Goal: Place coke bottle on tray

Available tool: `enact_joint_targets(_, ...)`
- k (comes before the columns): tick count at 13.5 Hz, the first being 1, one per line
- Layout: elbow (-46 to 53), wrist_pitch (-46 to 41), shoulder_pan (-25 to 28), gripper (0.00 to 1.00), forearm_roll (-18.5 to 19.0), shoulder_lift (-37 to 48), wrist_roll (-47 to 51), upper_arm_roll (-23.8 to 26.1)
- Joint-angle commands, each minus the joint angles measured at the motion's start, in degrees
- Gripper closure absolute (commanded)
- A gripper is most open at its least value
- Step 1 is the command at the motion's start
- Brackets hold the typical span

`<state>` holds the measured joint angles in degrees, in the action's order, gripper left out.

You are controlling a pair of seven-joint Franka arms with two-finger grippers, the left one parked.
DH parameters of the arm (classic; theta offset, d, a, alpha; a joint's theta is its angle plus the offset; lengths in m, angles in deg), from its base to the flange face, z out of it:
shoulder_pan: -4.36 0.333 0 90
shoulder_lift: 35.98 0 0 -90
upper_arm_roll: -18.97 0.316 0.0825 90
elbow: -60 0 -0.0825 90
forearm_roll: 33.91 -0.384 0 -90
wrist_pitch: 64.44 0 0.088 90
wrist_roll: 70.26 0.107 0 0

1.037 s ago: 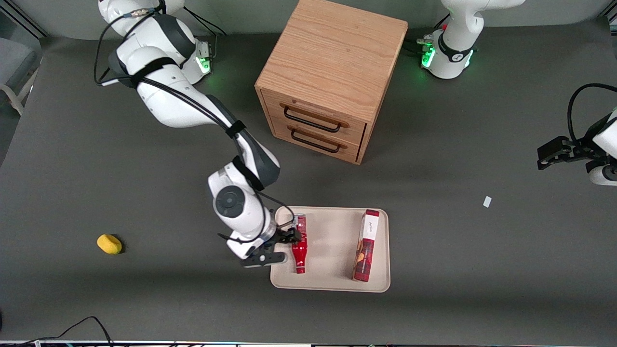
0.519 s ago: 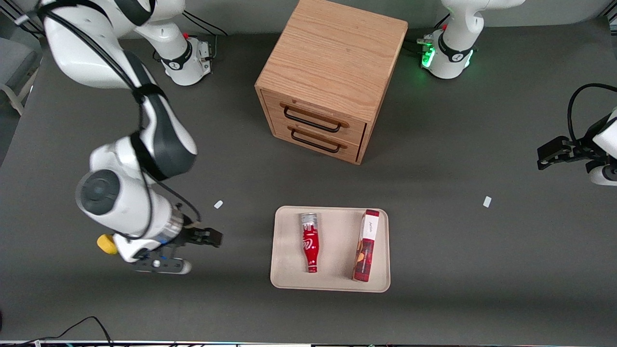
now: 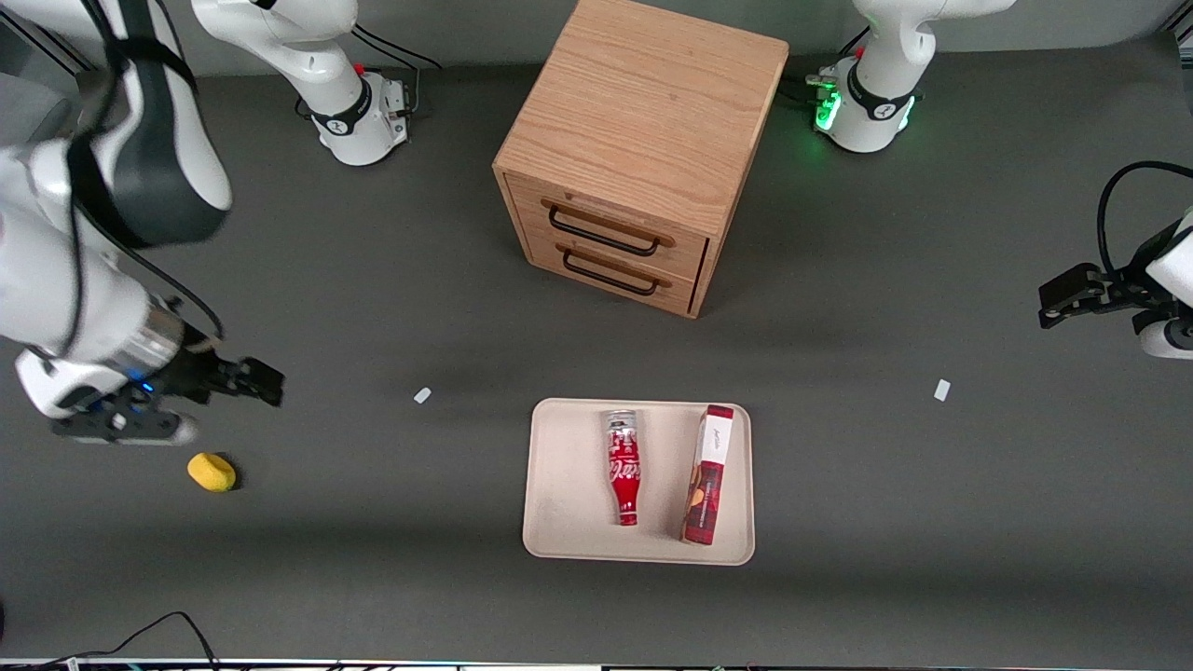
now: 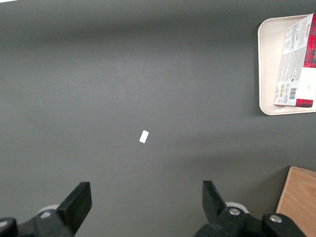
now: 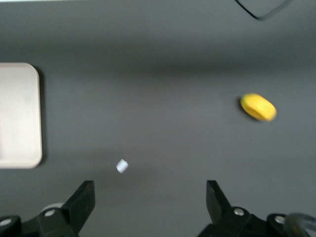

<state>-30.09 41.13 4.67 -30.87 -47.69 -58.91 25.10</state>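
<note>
The coke bottle [image 3: 625, 472] lies flat on the beige tray [image 3: 565, 485], its silver base away from the front camera and its red cap toward it, beside a red-and-white box [image 3: 708, 486]. My right gripper [image 3: 261, 381] is open and empty, raised above the bare table far from the tray, toward the working arm's end. In the right wrist view the gripper [image 5: 150, 207] is spread wide over grey table, with a corner of the tray [image 5: 19, 116] showing; the bottle is out of that view.
A wooden two-drawer cabinet [image 3: 639, 149] stands farther from the front camera than the tray. A yellow object [image 3: 212, 472] lies near my gripper, also in the right wrist view [image 5: 258, 107]. Small white scraps [image 3: 422, 395] [image 3: 942, 390] lie on the table.
My gripper let go of the bottle on the tray and moved far off toward the working arm's end, rising. The bottle rolled toward the box.
</note>
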Motion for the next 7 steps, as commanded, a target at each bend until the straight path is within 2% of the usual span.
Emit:
enact_joint_targets(1, -5.3, -2.9, 0.2, 0.00, -2.4, 6.9, -2.5, -3.0)
enact_joint_targets(3, -5.7, -3.4, 0.2, 0.00, -4.3, 8.1, -2.5, -3.5)
enact_joint_targets(7, -4.0, -3.4, 0.7, 0.00, -5.8, 7.6, -1.5, -3.8)
